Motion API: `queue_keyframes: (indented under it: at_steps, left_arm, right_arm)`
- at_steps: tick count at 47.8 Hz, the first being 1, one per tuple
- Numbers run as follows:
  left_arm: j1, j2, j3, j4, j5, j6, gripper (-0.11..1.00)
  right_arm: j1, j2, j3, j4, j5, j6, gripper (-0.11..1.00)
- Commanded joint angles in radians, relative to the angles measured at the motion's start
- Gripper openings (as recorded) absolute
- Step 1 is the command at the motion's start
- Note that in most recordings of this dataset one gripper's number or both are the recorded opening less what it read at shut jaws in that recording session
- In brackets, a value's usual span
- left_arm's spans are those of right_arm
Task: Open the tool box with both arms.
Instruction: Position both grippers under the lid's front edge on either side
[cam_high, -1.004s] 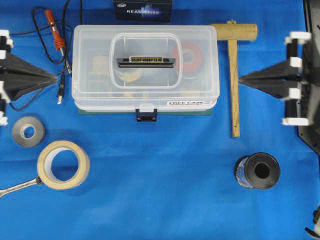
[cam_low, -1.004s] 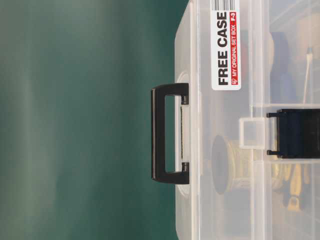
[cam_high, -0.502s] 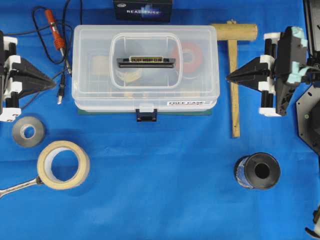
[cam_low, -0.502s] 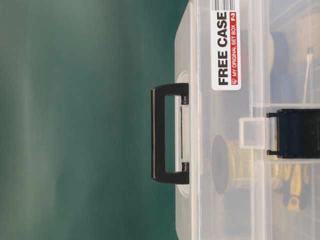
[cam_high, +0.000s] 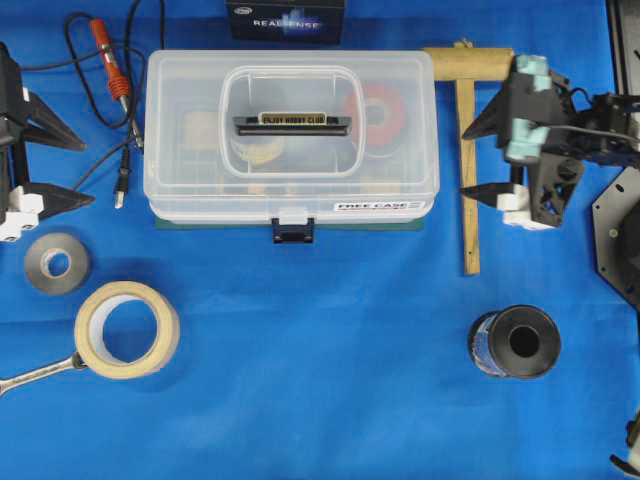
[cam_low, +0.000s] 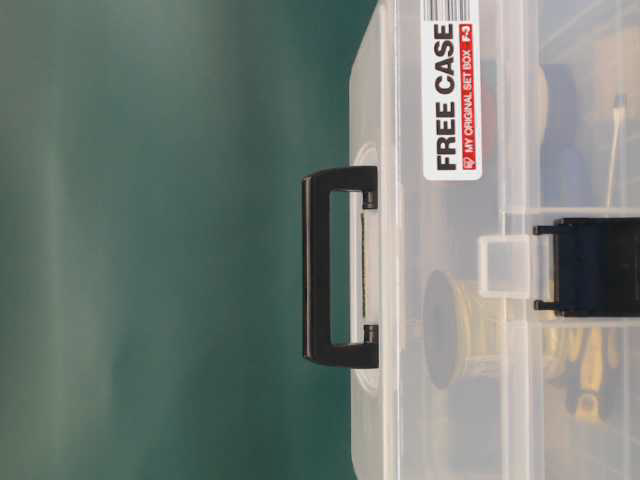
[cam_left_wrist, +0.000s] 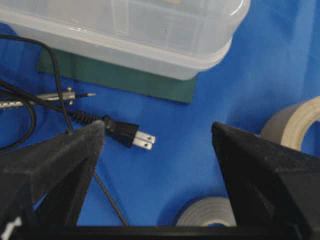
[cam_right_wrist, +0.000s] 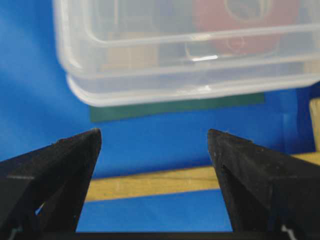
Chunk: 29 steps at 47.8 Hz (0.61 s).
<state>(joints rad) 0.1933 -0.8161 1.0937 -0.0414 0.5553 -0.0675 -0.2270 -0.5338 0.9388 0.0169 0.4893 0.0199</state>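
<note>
The tool box (cam_high: 290, 135) is a translucent case, lid down, with a black handle (cam_high: 292, 123) on top and a dark blue latch (cam_high: 293, 232) at its front. My left gripper (cam_high: 88, 172) is open and empty, just left of the box. My right gripper (cam_high: 463, 162) is open and empty, just right of the box, over the wooden mallet's handle. The left wrist view shows the box corner (cam_left_wrist: 150, 30) beyond the open left gripper (cam_left_wrist: 157, 132). The right wrist view shows the box end (cam_right_wrist: 190, 55) beyond the open right gripper (cam_right_wrist: 154, 134). The table-level view shows the handle (cam_low: 325, 265), label (cam_low: 450, 90) and latch (cam_low: 590, 265).
A black REALSENSE box (cam_high: 285, 18) stands behind the tool box. A soldering iron (cam_high: 108, 60) with cord and plug (cam_high: 121, 185) lies at the left. A grey tape roll (cam_high: 56, 263), masking tape (cam_high: 127, 328) and a wrench (cam_high: 35, 372) lie front left. A wooden mallet (cam_high: 467, 220) and a black spool (cam_high: 515, 341) lie at the right.
Both grippers were shut and have opened wide. The right gripper has moved left toward the box's end and turned. The left gripper has drawn back slightly to the left.
</note>
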Motion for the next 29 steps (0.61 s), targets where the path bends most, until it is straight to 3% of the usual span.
queue_keyframes:
  at_steps: [1, 13, 29]
  left_arm:
    - [0.014, 0.040, -0.031, 0.005, -0.005, 0.003, 0.82]
    - [0.037, 0.199, -0.078, 0.005, -0.075, 0.058, 0.84]
    - [0.049, 0.327, -0.158, 0.006, -0.100, 0.115, 0.84]
  right_arm:
    - [-0.011, 0.040, -0.048, -0.008, 0.005, -0.009, 0.85]
    - [-0.012, 0.133, -0.106, -0.025, 0.017, -0.014, 0.85]
    - [-0.012, 0.143, -0.137, -0.020, 0.015, -0.014, 0.85]
